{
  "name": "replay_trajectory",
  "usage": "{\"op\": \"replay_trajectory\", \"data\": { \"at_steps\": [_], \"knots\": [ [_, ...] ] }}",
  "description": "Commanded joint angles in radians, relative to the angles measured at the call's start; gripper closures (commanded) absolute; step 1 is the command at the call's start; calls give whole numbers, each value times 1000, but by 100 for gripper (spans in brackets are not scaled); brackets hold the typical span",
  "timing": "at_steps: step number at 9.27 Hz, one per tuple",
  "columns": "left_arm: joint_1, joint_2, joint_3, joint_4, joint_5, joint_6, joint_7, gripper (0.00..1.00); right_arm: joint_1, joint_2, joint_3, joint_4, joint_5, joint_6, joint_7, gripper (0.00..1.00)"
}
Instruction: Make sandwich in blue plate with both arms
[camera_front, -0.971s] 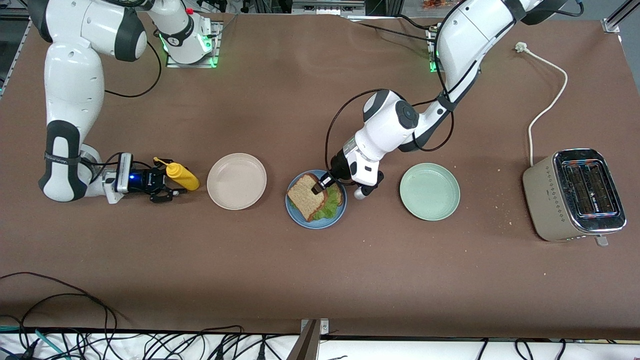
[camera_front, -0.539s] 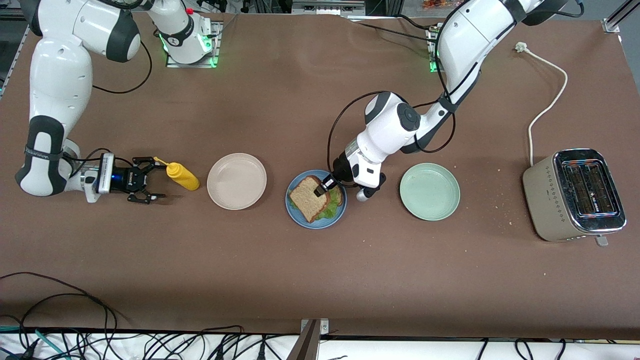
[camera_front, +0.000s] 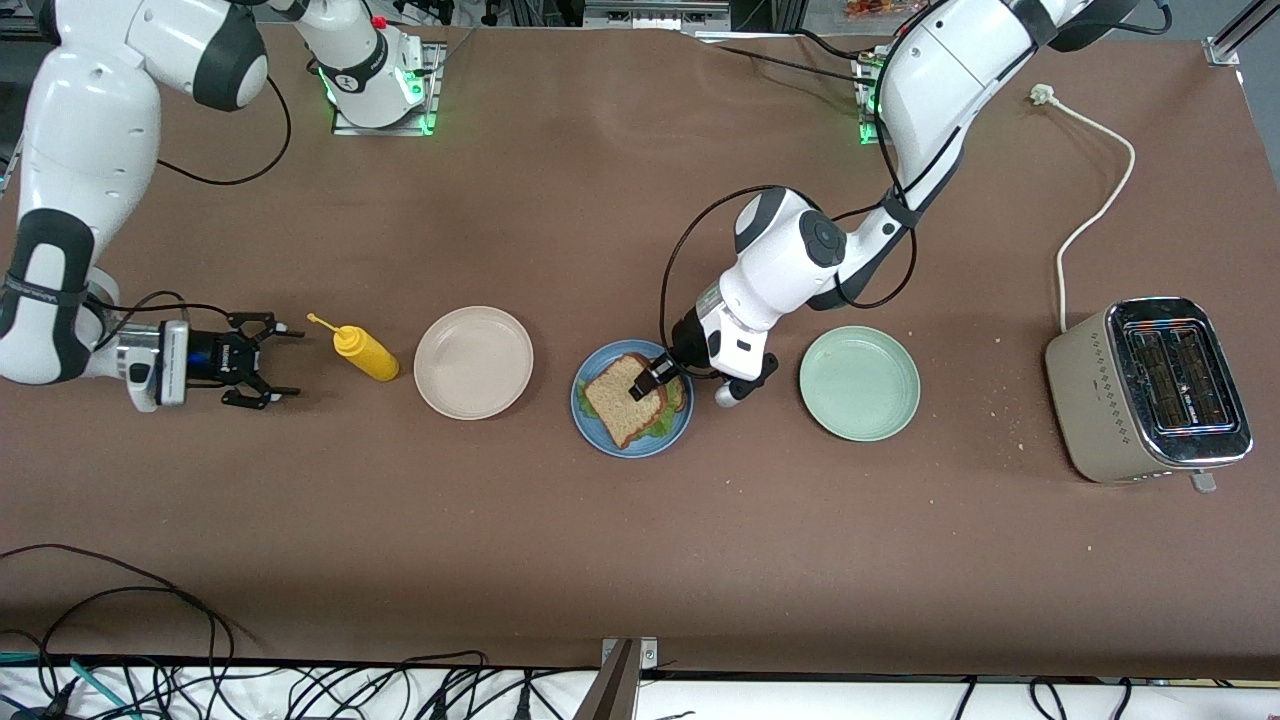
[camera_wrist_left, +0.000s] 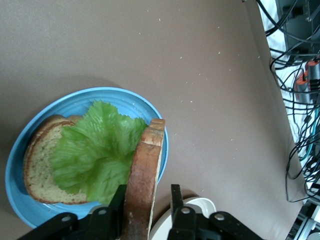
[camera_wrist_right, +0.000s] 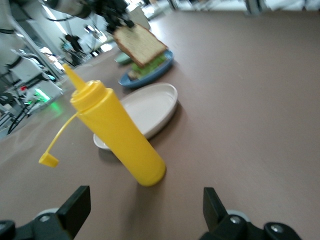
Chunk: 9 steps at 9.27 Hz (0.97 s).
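Observation:
The blue plate (camera_front: 590, 425) sits mid-table between the beige and pale green plates. On it lie a bottom bread slice (camera_wrist_left: 40, 170) and a green lettuce leaf (camera_wrist_left: 95, 150). A top bread slice (camera_front: 622, 398) leans tilted over them, its low edge on the lettuce. My left gripper (camera_front: 645, 382) is at the slice's raised edge. In the left wrist view the slice (camera_wrist_left: 145, 165) stands between the fingers of the left gripper (camera_wrist_left: 147, 192), against one finger with a gap to the other. My right gripper (camera_front: 283, 358) is open and empty, low over the table beside a yellow bottle (camera_front: 365, 353).
The beige plate (camera_front: 473, 362) lies between the bottle and the blue plate. The pale green plate (camera_front: 859, 383) lies toward the left arm's end. A toaster (camera_front: 1150, 390) with its cord stands at that end. Cables hang along the table's near edge.
My right gripper let go of the yellow bottle and drew back from it toward the right arm's end. My left gripper lowered the top slice toward the lettuce.

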<state>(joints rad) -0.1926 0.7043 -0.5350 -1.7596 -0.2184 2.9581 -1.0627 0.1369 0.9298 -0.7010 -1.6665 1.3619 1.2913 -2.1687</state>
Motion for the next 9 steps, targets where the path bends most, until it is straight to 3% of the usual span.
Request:
{"op": "replay_trajectory", "data": {
  "at_steps": [1, 3, 4, 8, 9],
  "knots": [
    [22, -31, 4, 0, 25, -140, 101, 28, 3, -167, 14, 22, -212, 164, 325, 0],
    [19, -52, 29, 0, 74, -226, 101, 16, 15, -274, 31, 56, -404, 236, 564, 0],
    [19, -54, 35, 0, 132, -253, 95, 11, 21, -326, 76, 60, -508, 274, 669, 0],
    [13, -58, 52, 19, 142, -358, 95, 5, 20, -498, 221, 70, -910, 345, 1177, 0],
    [21, -100, 56, 20, 140, -455, 95, 2, 18, -537, 265, 91, -1032, 338, 1283, 0]
  ]
}}
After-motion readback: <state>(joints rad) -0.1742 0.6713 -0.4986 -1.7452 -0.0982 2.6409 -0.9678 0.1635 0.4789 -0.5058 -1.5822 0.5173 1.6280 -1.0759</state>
